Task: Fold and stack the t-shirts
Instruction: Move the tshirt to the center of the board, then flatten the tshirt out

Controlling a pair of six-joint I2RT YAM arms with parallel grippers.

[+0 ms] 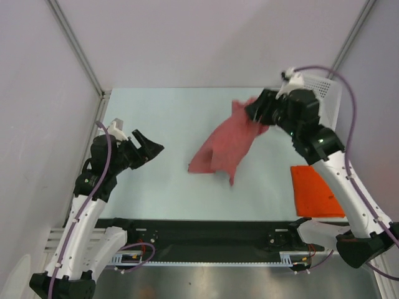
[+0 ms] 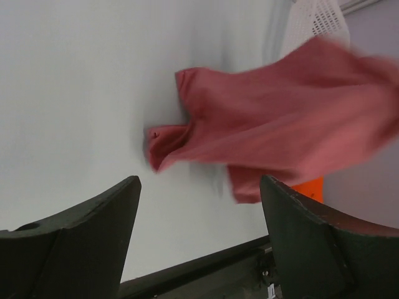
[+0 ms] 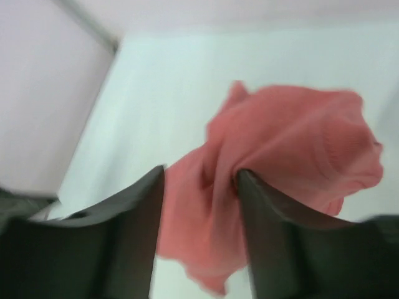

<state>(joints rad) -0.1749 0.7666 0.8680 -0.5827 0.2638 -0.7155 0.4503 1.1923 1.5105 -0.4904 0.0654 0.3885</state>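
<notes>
The pink-red t-shirt (image 1: 224, 146) hangs crumpled in mid-table, its top raised at my right gripper (image 1: 257, 112) and its lower end on the table. In the right wrist view the jaws of my right gripper (image 3: 198, 171) stand apart, and the blurred shirt (image 3: 299, 143) fills the gap, bunched against one fingertip (image 3: 244, 177). The orange t-shirt (image 1: 315, 190) lies as a flat rectangle at the right front. My left gripper (image 1: 149, 144) is open and empty at the left, well away from the pink shirt (image 2: 280, 118). Its jaws (image 2: 199, 180) frame pale table with the pink shirt beyond.
A white perforated basket (image 1: 327, 93) stands at the back right behind my right arm and also shows in the left wrist view (image 2: 315, 18). A black rail (image 1: 206, 227) runs along the near table edge. Grey walls close in the left, back and right.
</notes>
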